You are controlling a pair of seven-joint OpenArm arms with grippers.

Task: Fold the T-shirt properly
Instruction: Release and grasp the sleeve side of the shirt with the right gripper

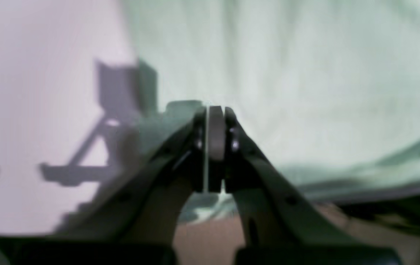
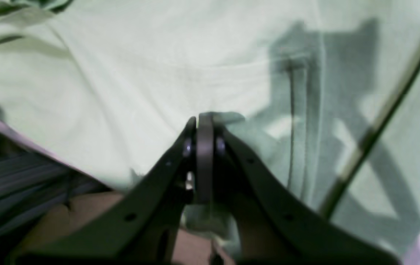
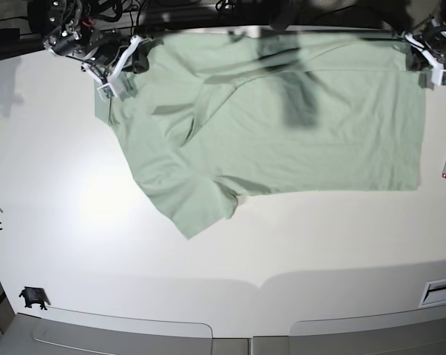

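Both arms pinching the shirt's far edge
At upper left the right gripper (image 3: 113,70), at upper right the left gripper (image 3: 427,55), jaws pressed on the T-shirt (image 3: 282,133) lying across the bench (image 3: 296,244); soft, light cloth, probably best gripped at corners

No readable text, labels or numbers from where I work — both wrist views too blurred, base view shows none.

The T-shirt (image 3: 296,140) was soft, matt woven cloth, lightly creased; the table (image 3: 97,214) looked smooth and matt. Both grippers' jaws appeared dark, dull plastic.
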